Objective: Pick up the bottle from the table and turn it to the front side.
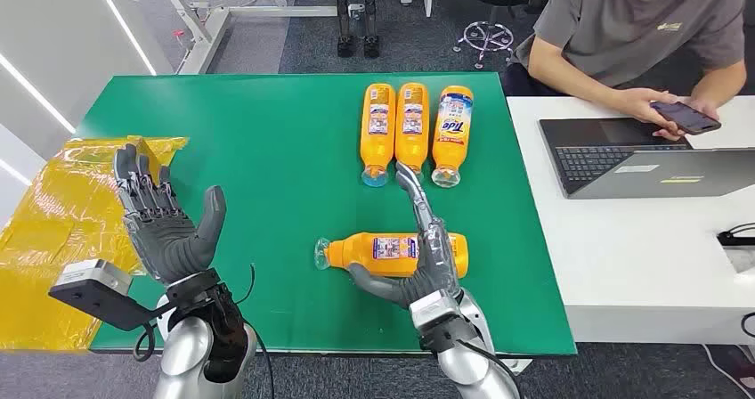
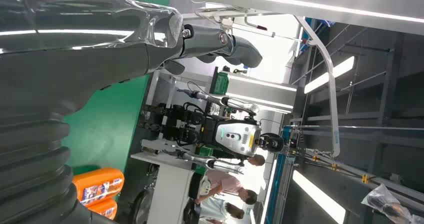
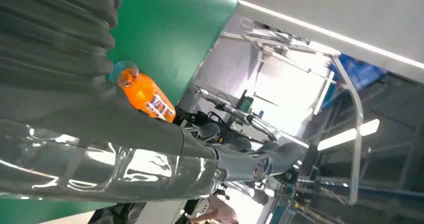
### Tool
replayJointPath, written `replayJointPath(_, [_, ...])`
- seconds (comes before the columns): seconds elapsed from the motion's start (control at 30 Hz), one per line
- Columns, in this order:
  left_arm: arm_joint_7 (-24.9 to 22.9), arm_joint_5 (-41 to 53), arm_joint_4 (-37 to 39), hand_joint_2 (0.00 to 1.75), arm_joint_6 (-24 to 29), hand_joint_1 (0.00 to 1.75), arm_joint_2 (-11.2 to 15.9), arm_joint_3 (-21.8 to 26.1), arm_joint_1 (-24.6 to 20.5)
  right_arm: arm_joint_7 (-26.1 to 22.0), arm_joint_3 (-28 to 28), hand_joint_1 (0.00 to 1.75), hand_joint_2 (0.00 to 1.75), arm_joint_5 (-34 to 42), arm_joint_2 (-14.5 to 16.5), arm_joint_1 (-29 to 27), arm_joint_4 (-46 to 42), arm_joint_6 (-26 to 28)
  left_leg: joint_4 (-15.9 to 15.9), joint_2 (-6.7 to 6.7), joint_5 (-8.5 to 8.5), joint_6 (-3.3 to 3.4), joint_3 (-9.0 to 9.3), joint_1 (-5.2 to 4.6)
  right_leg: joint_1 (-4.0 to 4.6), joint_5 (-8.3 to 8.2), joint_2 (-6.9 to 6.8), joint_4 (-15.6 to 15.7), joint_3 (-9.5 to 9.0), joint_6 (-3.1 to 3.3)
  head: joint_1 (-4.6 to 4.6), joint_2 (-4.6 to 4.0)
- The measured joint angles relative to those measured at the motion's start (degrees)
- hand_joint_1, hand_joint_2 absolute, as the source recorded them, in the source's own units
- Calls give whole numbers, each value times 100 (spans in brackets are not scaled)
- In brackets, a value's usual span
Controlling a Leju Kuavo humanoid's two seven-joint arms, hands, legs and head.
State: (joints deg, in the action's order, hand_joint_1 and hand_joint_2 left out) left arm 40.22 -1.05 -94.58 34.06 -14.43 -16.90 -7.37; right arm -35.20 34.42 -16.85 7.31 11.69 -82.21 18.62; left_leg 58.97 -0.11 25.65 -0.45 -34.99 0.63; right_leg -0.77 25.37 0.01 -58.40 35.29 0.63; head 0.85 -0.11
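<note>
- Bottle [image 1: 392,250] you're after lies on its side on the green table [image 1: 267,150], orange with a clear cap end pointing to the robot's left, its label small print you can't read.
- Your right hand [image 1: 426,261] is open high above it, not touching it, one finger pointing straight out.
- Your left hand [image 1: 165,225] is raised, fingers spread, holding nothing.
- Farther back, three orange bottles [image 1: 412,127] lie side by side; the rightmost reads "Tide".
- A person [image 1: 637,38] sits holding a phone [image 1: 684,116] by a laptop [image 1: 623,154].
</note>
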Motion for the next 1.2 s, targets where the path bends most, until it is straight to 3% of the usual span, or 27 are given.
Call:
replayJointPath(0.27, [0, 87, -2, 175, -154, 0, -1, -11, 64, 1070, 0, 0, 175, -1391, -80, 196, 116, -149, 0, 0, 0, 0, 0, 0, 0, 0, 0, 0, 0, 0, -1, 0])
replayJointPath(0.53, [0, 129, -2, 175, -338, 0, -2, -16, 49, 2015, 23, 0, 175, -2967, -280, 637, 448, -1012, 1, 0, 0, 0, 0, 0, 0, 0, 0, 0, 0, 0, 0, 0])
replayJointPath(0.77, [0, 127, 4, 175, -581, 0, -2, -16, 44, 2208, 169, 0, 175, -3587, -579, 1287, 1401, -1643, 4, -3, -1, 1, 0, -1, 0, -1, -3, 0, -1, -1, -1, 0])
replayJointPath(1.2, [0, -3, 220, 175, -856, 0, -3, -52, -48, 2220, 483, 0, 175, -3629, -1204, 1993, 2686, -2266, 11, -3, 1, 3, -2, -1, 0, -1, 0, 1, 0, -2, 0, 0])
